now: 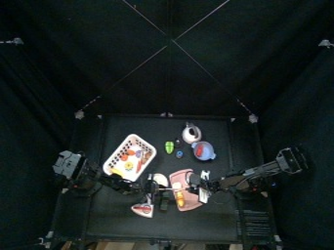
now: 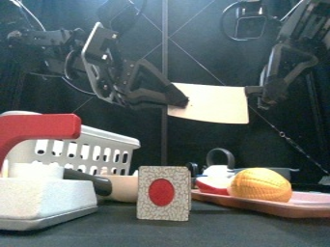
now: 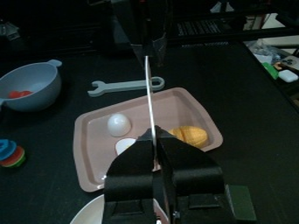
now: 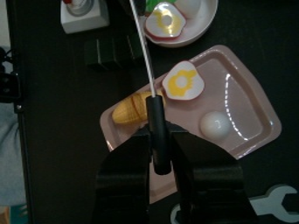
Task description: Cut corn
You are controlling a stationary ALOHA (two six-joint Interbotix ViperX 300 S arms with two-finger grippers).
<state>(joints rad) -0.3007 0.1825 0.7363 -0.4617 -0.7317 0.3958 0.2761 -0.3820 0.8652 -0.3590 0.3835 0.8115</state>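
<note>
White cleaver [image 2: 209, 103] between both end effectors above pink tray [image 2: 303, 202].

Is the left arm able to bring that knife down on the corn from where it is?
Probably yes: the corn lies bare on the tray, with nothing between it and the raised knife.

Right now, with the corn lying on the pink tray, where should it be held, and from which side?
Come straight down and pinch the corn across its rounded middle: it lies on its side in the pink tray, top exposed. The knife is held aloft.
</note>
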